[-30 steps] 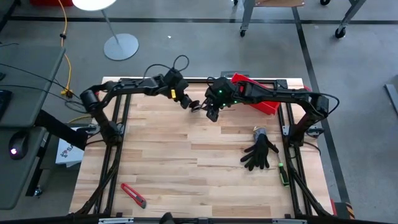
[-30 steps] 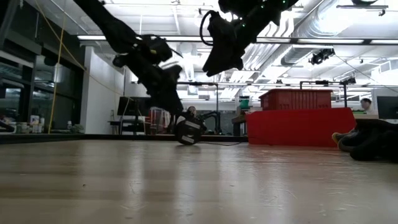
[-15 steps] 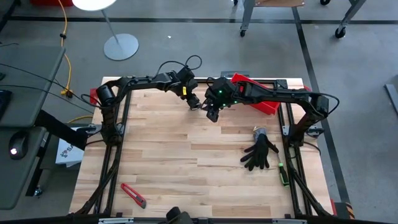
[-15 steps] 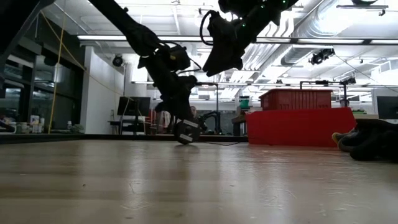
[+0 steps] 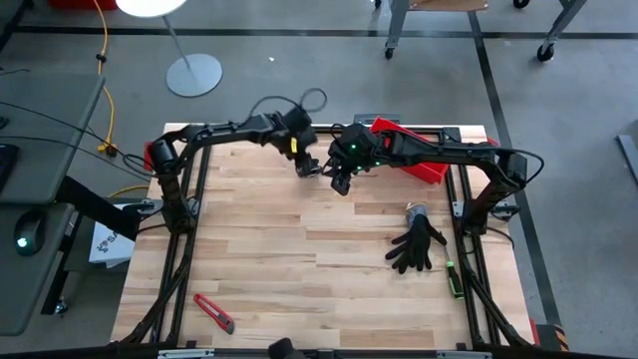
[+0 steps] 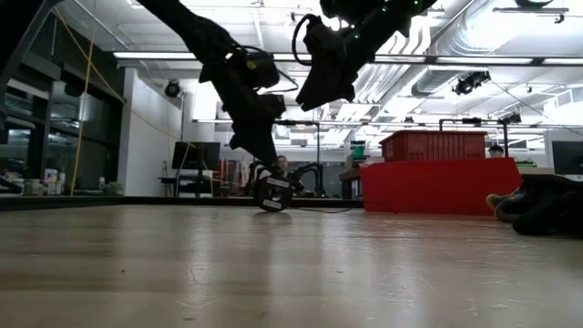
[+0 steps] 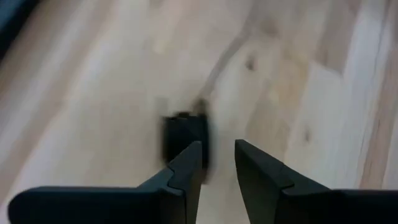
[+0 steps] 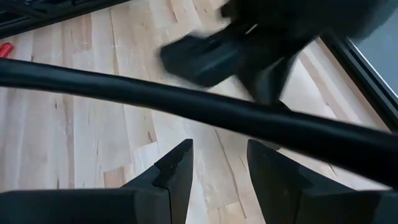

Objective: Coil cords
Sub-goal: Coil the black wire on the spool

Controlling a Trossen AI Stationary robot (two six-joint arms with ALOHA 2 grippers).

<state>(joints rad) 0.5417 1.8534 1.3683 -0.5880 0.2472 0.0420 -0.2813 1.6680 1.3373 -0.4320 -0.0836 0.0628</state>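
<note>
The small round black spool [image 6: 273, 193] stands on edge on the wooden table near its far edge; it shows blurred in the left wrist view [image 7: 183, 140]. The thin dark cord [image 7: 224, 59] runs from it across the boards and also along the table in the low view [image 6: 319, 210]. My left gripper [image 5: 311, 168] is open just above the spool, fingers pointing down [image 6: 264, 171]. My right gripper [image 5: 339, 181] is open and empty, held high beside it [image 6: 319, 91]. My left gripper has its fingertips above the spool, with the spool outside the gap between the fingers. I cannot tell whether it touches. The spool rests on the table.
A red bin [image 5: 411, 160] stands at the far right. A black glove [image 5: 417, 249] and a small grey object [image 5: 415, 212] lie at the right, a green tool [image 5: 454, 277] by the right edge, a red utility knife [image 5: 213, 312] near the front left.
My left gripper has moved slightly sideways, staying at about the same height over the spool. The spool has stayed on the table at about the same place.
</note>
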